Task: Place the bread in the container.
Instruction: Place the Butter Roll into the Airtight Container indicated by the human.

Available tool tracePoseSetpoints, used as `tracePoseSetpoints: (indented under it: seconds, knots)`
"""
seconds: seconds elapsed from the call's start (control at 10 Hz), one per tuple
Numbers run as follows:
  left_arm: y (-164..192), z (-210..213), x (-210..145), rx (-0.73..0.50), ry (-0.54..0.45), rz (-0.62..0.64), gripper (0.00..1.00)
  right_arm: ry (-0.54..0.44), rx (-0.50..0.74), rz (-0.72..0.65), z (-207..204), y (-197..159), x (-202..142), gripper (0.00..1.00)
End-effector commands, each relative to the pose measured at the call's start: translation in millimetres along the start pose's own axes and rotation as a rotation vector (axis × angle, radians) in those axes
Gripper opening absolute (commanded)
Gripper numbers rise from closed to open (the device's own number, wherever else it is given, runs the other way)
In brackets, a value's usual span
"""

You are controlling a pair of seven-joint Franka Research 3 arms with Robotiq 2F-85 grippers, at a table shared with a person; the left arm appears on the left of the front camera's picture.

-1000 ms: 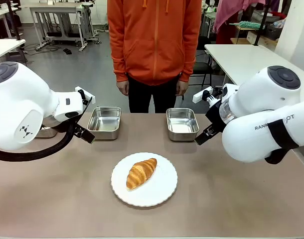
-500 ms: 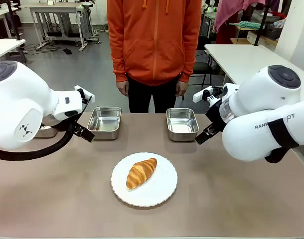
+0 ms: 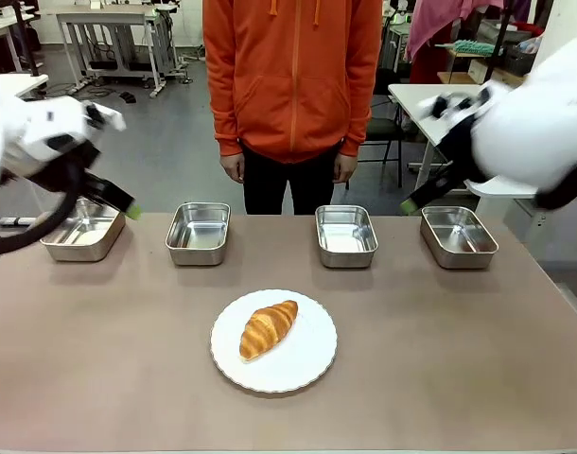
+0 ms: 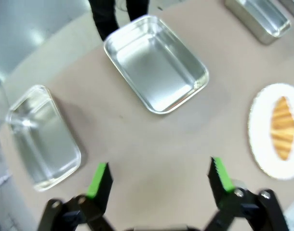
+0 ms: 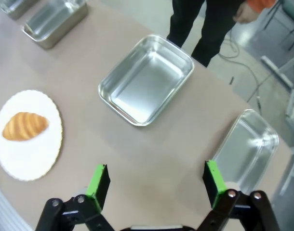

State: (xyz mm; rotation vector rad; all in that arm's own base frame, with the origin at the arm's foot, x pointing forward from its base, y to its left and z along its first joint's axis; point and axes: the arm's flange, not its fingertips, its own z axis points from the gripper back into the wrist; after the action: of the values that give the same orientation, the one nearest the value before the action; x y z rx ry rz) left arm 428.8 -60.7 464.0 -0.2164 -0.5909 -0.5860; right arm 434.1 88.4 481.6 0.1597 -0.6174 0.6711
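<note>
One croissant (image 3: 268,328) on white plate (image 3: 308,365)

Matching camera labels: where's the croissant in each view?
Front: croissant just below centre.
Left wrist: croissant at the right edge, mid-height.
Right wrist: croissant at the left edge, mid-height.
Shared landmark: the white plate under it in all three views.

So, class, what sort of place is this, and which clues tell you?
Most likely a robotics lab or workshop: white robot arms flank a table, more worktables stand behind, and cables trail across the grey floor.
</note>
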Motion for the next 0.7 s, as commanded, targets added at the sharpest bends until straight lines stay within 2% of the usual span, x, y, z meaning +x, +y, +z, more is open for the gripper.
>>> tracePoseSetpoints:
  seconds: [0.0, 0.2, 0.4, 0.5, 0.6]
  knots:
    - [54, 24, -15, -0.141, -0.024, -0.063, 1.00, -0.058, 0.083, 0.047, 33, -59, -20, 1.00]
    - [98, 47, -46, -0.262, -0.083, -0.184, 1.00, -0.150, 0.143, 0.123, 59, -105, -50, 1.00]
    - [125, 53, -70, -0.288, -0.165, -0.256, 1.00, -0.268, 0.205, 0.212, 60, -132, -78, 1.00]
    - [124, 49, -68, -0.254, -0.243, -0.198, 1.00, -0.325, 0.291, 0.278, 53, -128, -86, 1.00]
    - [112, 66, -73, -0.251, -0.140, -0.223, 1.00, -0.197, 0.133, 0.158, 76, -120, -76, 1.00]
